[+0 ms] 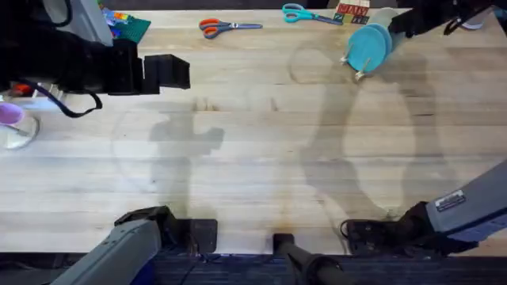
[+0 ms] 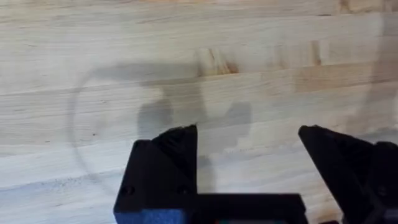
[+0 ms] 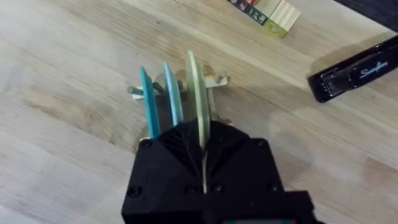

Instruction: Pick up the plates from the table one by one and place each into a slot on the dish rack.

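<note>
On the pale plank worktop (image 3: 74,74), the small wooden peg rack (image 3: 214,81) holds three plates; the right claw (image 3: 203,146) pinches the cream-yellow plate (image 3: 196,93) (teal neighbours beside); the left claw (image 2: 249,155) gapes empty.

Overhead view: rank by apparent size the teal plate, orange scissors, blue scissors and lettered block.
1. teal plate: largest, a broad round face.
2 and 3. orange scissors and blue scissors: they look alike in length, so no ranking between them.
4. lettered block: smallest, though the view's edge cuts it off.
</note>
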{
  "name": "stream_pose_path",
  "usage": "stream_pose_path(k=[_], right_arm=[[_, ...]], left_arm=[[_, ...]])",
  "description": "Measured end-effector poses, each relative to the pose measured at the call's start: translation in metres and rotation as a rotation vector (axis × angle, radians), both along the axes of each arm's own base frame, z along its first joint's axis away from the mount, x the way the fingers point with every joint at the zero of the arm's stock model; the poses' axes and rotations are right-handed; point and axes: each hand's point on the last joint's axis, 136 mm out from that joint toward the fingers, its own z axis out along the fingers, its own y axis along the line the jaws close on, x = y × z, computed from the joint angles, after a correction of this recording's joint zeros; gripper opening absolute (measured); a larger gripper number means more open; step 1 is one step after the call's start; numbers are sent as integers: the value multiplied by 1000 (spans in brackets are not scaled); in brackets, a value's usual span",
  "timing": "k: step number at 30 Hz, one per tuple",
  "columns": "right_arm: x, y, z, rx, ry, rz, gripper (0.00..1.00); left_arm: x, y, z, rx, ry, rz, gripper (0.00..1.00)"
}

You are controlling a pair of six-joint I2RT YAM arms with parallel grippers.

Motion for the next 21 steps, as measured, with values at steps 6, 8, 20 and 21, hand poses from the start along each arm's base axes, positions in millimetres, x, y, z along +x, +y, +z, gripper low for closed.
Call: stream_pose_path(k=[6, 8, 20, 21], right_arm=[[1, 0, -2, 2, 2, 0, 29], [1, 0, -2, 2, 1, 0, 29], [2, -1, -2, 1, -2, -1, 130], [2, -1, -2, 1, -2, -1, 134]], left_arm=[[0, 0, 0, 0, 0, 0, 994], [0, 0, 0, 0, 0, 0, 994], [0, 0, 0, 0, 0, 0, 993], [0, 0, 0, 0, 0, 0, 993]])
